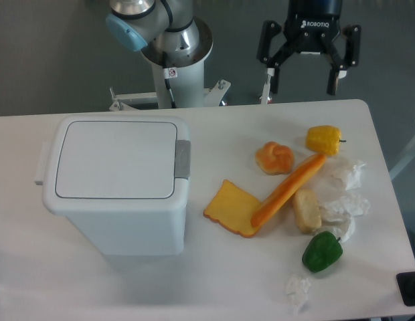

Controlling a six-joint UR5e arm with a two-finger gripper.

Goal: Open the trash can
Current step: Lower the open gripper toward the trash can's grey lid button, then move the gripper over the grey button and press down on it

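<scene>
Hovering beyond the table's far edge, the gripper (303, 85) had its jaws spread wide, holding nothing. One trash can (117, 190) sat lid-down; two peppers, yellow (324, 139) and green (322, 252), lay right.

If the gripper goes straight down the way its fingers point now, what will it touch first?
Probably bare table near its far edge, with the open gripper empty. The bun and yellow pepper lie nearer the camera, and the trash can stands far off. Depth is unclear.
</scene>
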